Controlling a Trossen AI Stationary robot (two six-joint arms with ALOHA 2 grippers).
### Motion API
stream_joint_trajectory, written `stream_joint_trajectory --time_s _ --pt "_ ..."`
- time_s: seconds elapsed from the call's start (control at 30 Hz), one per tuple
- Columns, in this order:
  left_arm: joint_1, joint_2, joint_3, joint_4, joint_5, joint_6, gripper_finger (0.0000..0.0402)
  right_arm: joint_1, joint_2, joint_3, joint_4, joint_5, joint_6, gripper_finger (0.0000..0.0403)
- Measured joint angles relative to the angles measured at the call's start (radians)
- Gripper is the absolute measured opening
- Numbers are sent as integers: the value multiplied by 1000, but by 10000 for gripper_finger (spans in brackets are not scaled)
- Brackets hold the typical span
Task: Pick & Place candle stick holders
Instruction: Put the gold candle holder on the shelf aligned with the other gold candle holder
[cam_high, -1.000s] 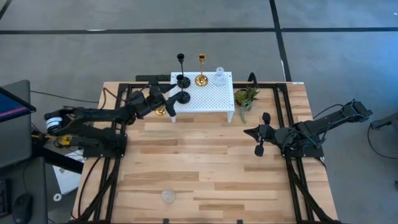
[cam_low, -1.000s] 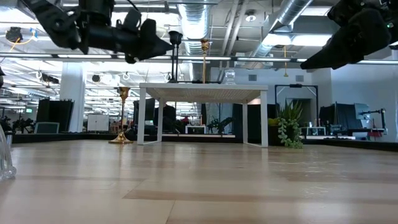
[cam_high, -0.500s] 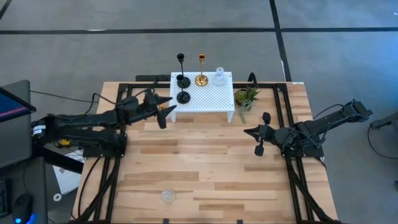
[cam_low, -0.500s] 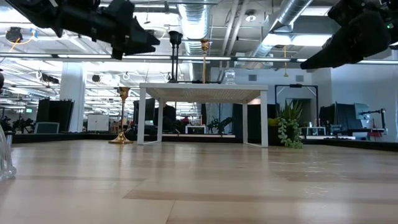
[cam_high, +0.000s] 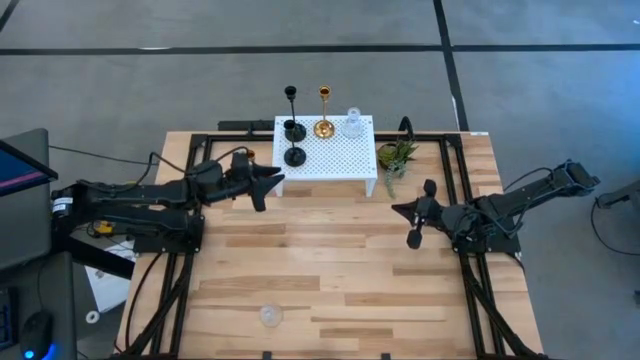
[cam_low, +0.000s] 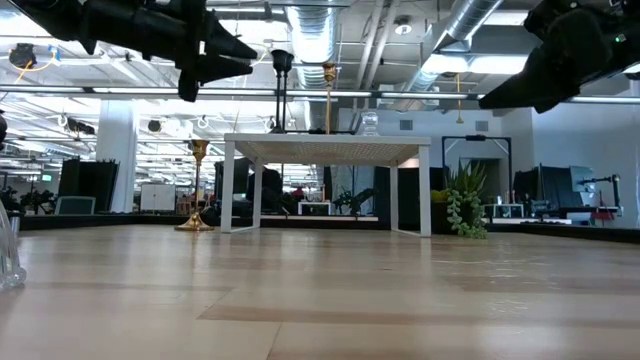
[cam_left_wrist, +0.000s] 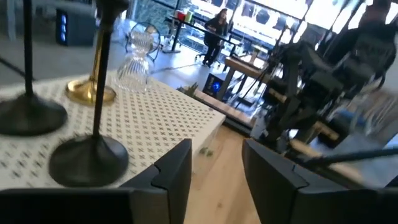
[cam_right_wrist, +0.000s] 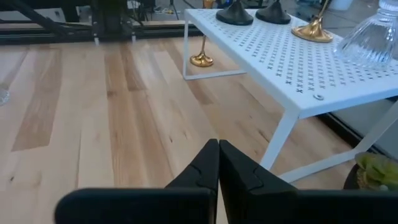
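The left pincer (cam_high: 266, 184) hovers with fingers apart and empty, just beside the white stand (cam_high: 345, 160) holding two black holders (cam_high: 294, 157). The right pincer (cam_high: 414, 212), fingers pressed together, waits over the bench (cam_high: 330, 270) at right.

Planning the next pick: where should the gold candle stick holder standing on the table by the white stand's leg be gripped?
Grip the gold holder on its thin upright stem, above the round base, probably coming in level from the open table side, since the white stand crowds the other side.

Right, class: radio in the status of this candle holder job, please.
Left gripper open, empty, beside white stand. Right gripper shut, waiting. Four holders on stand, nearest black holder just released.
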Motion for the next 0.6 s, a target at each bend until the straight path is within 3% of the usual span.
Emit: stream_joint_trajectory --time_s 0.23,0.6 --pt "0 0 0 0 38 -202 128 -38 0 0 83 21 -38 0" --pt "0 9 0 2 68 -196 120 -131 0 0 127 24 -64 0"
